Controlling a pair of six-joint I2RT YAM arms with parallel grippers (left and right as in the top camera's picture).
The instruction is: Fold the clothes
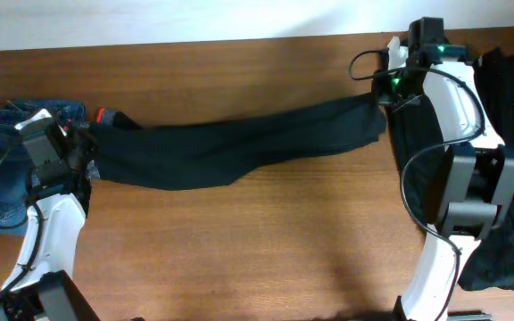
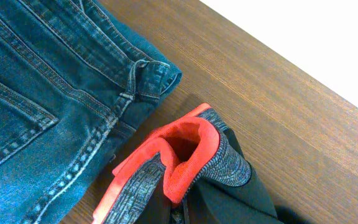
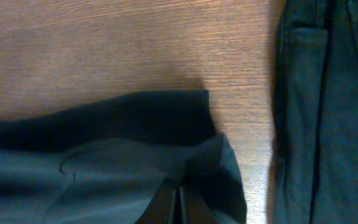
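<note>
Now: black trousers (image 1: 239, 147) lie stretched lengthwise on the worktop (image 1: 239, 250), presumably to flatten them for folding; my right fingers (image 3: 166, 205) pinch the hem (image 3: 197, 115) shut, my left fingers (image 1: 80, 150) sit at the red-lined waistband (image 2: 185, 140), grip not discernible.

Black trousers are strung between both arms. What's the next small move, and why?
Probably open the right gripper and close it again at the leg end, to renew its grip there. The black trousers stretch full length across the table, unfolded, each end seemingly pinched.
</note>
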